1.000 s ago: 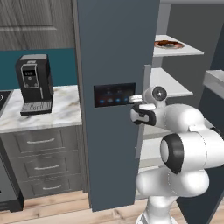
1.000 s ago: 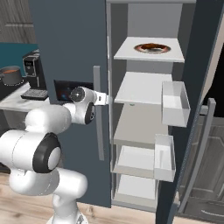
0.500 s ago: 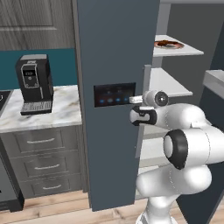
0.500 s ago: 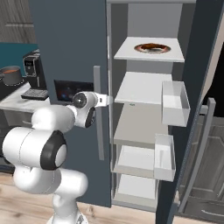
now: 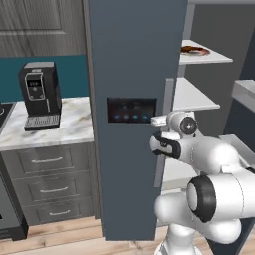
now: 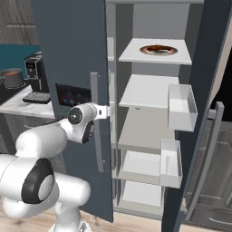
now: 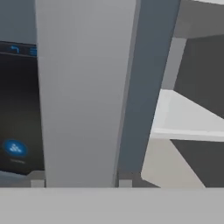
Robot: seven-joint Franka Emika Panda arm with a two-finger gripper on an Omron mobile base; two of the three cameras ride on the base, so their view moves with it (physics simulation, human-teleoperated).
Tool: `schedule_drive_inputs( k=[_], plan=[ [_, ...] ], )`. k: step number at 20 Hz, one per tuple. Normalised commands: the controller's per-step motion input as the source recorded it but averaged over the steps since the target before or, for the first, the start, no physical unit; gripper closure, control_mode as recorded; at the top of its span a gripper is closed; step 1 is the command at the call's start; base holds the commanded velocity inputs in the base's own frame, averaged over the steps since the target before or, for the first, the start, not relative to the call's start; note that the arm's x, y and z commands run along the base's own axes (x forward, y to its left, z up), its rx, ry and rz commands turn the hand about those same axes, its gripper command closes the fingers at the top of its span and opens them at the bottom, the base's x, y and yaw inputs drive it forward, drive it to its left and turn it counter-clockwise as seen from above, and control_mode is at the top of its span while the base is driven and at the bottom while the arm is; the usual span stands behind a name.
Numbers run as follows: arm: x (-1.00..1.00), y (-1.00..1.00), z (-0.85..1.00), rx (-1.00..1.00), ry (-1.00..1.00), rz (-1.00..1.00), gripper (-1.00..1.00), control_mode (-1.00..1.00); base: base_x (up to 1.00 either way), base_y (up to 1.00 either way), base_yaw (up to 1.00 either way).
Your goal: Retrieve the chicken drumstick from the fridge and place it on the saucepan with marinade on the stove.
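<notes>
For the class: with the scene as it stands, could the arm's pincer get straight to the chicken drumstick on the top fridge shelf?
Probably not yet. The pincer is at the door handle of the fridge, with the handle between its fingertips. The chicken drumstick sits on a plate on the open top shelf, well above; the arm must let go and rise.

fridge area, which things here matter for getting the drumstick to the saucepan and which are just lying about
Belong to the job:
- fridge, door open
- chicken drumstick on the reddish-brown plate, top shelf
- saucepan, far left
- gripper at the door handle

Just lying about:
- coffee machine
- marble counter
- drawers
- door bins
</notes>
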Motion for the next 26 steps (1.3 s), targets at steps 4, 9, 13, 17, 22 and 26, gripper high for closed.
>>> schedule_drive_inputs(
  k=[4, 9, 13, 17, 22, 26],
  plan=[
    [-0.98, 0.46, 0.14, -0.07, 0.11, -0.25, 1.00, -1.00, 0.00, 0.00, 0.00],
    [-0.76, 0.54, 0.00, -0.04, 0.19, -0.37, 1.00, -1.00, 0.00, 0.00, 0.00],
    [-0.54, 0.56, 0.00, 0.00, 0.19, -0.46, 1.00, -1.00, 0.00, 0.00, 0.00],
    [-0.79, 0.57, -0.13, 0.00, 0.05, -0.45, 1.00, -1.00, 0.00, 0.00, 0.00],
    [-0.60, 0.79, -0.31, 0.00, 0.00, -0.41, -1.00, -1.00, 0.00, 0.00, 0.00],
    [-0.39, 0.61, -0.17, 0.00, 0.00, -0.33, -1.00, -1.00, 0.00, 0.00, 0.00]
  ],
)
